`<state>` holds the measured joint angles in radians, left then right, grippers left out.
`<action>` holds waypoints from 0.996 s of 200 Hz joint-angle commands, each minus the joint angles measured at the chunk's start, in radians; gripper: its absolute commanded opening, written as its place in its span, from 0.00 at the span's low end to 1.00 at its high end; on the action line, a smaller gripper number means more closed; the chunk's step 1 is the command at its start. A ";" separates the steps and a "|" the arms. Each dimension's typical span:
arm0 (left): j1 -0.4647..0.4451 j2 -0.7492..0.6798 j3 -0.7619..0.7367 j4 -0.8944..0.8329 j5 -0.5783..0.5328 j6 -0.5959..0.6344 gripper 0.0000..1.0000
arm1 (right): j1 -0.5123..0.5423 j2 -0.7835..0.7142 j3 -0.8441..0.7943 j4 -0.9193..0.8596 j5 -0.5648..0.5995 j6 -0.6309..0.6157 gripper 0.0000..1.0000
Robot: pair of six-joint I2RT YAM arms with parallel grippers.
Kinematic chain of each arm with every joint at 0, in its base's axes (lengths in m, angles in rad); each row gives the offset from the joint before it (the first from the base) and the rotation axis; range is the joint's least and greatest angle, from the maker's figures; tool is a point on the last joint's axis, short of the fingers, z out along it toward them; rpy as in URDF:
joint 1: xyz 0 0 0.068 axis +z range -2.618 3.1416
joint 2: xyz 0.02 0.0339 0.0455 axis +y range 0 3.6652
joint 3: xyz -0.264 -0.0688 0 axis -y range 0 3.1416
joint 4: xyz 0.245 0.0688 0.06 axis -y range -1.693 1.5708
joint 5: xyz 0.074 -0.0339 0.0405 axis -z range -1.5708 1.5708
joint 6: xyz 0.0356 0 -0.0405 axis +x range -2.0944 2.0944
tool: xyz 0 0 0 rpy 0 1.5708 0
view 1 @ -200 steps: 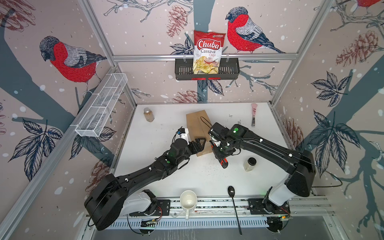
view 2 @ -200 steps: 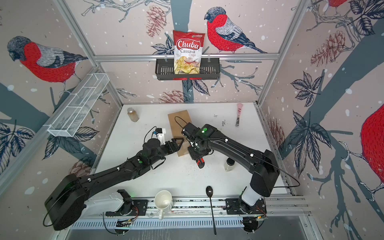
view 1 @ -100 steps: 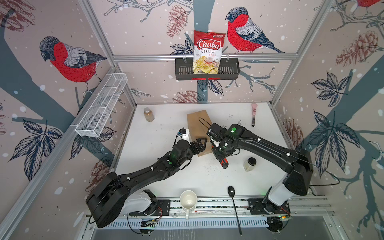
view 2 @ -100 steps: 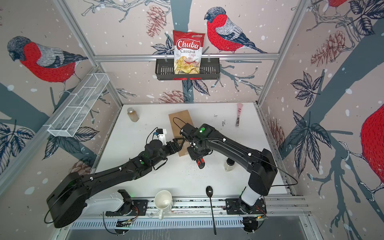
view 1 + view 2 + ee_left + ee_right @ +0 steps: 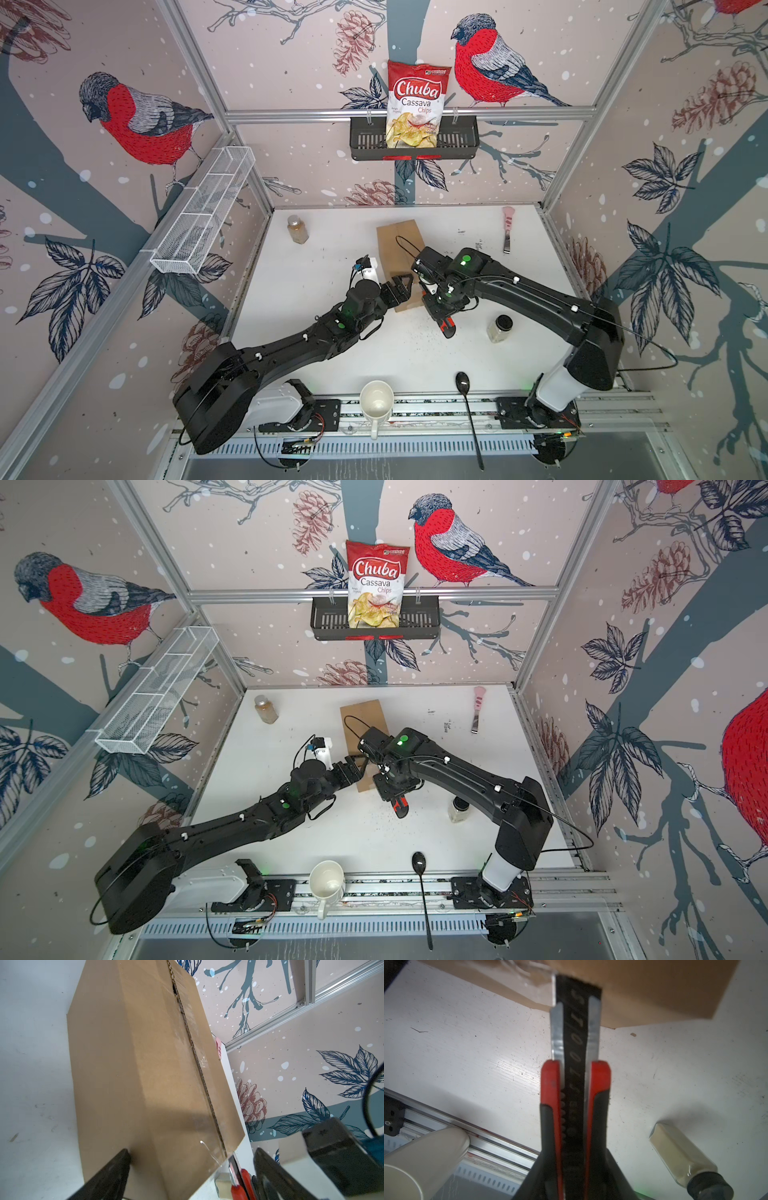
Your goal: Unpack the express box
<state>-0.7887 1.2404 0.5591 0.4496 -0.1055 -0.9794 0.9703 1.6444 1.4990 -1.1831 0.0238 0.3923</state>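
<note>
With 12 o'clock at the back wall in both top views, the box (image 5: 400, 249) (image 5: 362, 721) lies flat on the white table (image 5: 316, 257), running from the centre toward 12, its flaps folded shut along a seam that shows in the left wrist view (image 5: 145, 1074). The left gripper (image 5: 400, 287) (image 5: 353, 769) reaches in from 7 o'clock to the box's near end with its jaws spread wide. In the left wrist view (image 5: 191, 1152) 1 finger (image 5: 116, 1167) sits against the box's side, while the other stands clear of the cardboard. The right gripper (image 5: 438, 309) comes from 4 o'clock and is clamped on a red and black knife (image 5: 447, 327) (image 5: 401, 807). In the right wrist view the knife (image 5: 575, 1059) points at the box's (image 5: 664, 991) near end, its tip at the cardboard edge beside loose clear tape (image 5: 529, 972); whether it bites in I cannot tell. An amber jar (image 5: 298, 229) stands at 10 o'clock, and a pink-handled scraper (image 5: 508, 228) lies at 2. A black-lidded jar (image 5: 500, 328) stands at 4, a spoon (image 5: 466, 392) lies at 5, and a mug (image 5: 376, 402) sits at 6 on the front rail. On the back wall a chip bag (image 5: 417, 104) stands in a black basket (image 5: 457, 143). A white wire basket (image 5: 203, 216) hangs on the wall at 9 o'clock.
</note>
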 commanded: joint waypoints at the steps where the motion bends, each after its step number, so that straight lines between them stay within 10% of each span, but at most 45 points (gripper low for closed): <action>1: -0.007 0.003 0.007 0.085 0.010 -0.004 0.92 | 0.004 -0.013 0.000 -0.005 -0.047 -0.032 0.04; 129: -0.039 0.041 0.037 0.076 0.001 0.008 0.91 | -0.019 -0.052 -0.064 -0.015 -0.087 -0.050 0.04; 163: -0.064 0.051 0.044 0.095 0.012 0.010 0.65 | -0.042 -0.058 -0.080 -0.007 -0.084 -0.061 0.04; 199: -0.096 0.058 0.040 0.098 0.004 0.004 0.59 | -0.064 -0.067 -0.075 -0.006 -0.077 -0.065 0.04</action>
<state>-0.8661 1.2938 0.5888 0.4591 -0.1356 -0.9691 0.9123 1.5864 1.4208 -1.2140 -0.0162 0.3828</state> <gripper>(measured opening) 0.599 0.316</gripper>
